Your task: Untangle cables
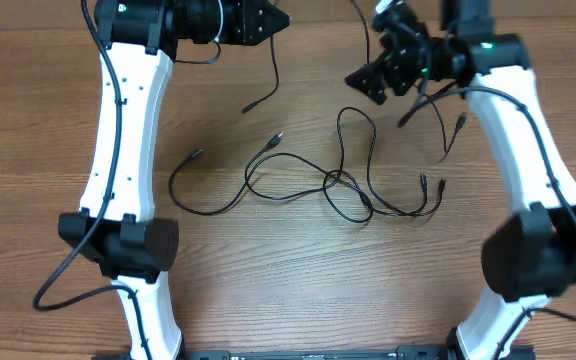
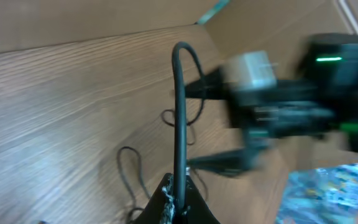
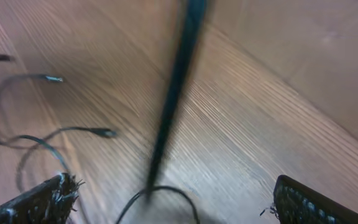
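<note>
Several thin black cables (image 1: 338,182) lie looped and crossed on the middle of the wooden table (image 1: 48,110). At the back, my left gripper (image 1: 280,20) is shut on one cable (image 1: 274,70) that hangs down to a plug end near the table. In the left wrist view the fingers (image 2: 188,202) pinch that cable (image 2: 179,112), which rises and bends over. My right gripper (image 1: 366,82) hovers at the back right, open. Its fingertips (image 3: 42,199) stand wide apart, and a blurred black cable (image 3: 176,87) hangs between them, untouched.
Another thin cable (image 1: 458,128) dangles close to the right arm. Loose cable ends (image 3: 107,132) lie on the wood to the left in the right wrist view. The right arm (image 2: 291,106) shows blurred in the left wrist view. The arms' bases (image 1: 128,245) stand at the front.
</note>
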`<state>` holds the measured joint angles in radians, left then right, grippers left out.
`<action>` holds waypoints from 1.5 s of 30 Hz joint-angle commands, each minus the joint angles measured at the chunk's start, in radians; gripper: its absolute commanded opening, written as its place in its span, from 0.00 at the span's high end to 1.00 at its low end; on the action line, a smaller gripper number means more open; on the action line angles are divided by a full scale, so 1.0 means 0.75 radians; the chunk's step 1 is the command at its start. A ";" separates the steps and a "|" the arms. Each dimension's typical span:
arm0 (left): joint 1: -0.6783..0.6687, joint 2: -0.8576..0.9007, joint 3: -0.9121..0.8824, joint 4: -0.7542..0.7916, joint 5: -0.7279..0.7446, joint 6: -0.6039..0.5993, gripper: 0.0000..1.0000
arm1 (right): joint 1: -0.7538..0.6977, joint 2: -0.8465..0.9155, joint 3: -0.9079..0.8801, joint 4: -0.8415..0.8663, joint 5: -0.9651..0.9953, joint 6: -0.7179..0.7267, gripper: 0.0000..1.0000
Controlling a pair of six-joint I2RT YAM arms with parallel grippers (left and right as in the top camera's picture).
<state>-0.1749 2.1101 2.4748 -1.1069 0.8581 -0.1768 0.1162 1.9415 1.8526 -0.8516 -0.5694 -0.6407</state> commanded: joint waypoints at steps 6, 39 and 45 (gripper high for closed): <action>-0.090 -0.154 0.013 -0.056 -0.018 -0.060 0.96 | 0.030 0.031 0.009 0.083 0.029 -0.053 0.96; -0.315 -0.153 0.013 -0.239 -0.817 0.338 0.00 | -0.963 0.064 0.520 0.630 0.394 0.331 0.96; -0.317 -0.153 0.013 -0.260 -0.813 0.347 0.00 | -1.066 0.256 0.520 0.624 0.399 0.331 0.96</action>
<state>-0.4091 2.0087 2.4748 -1.2934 0.2558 0.0601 -0.6548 2.0518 2.2364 -0.3779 -0.2729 -0.3969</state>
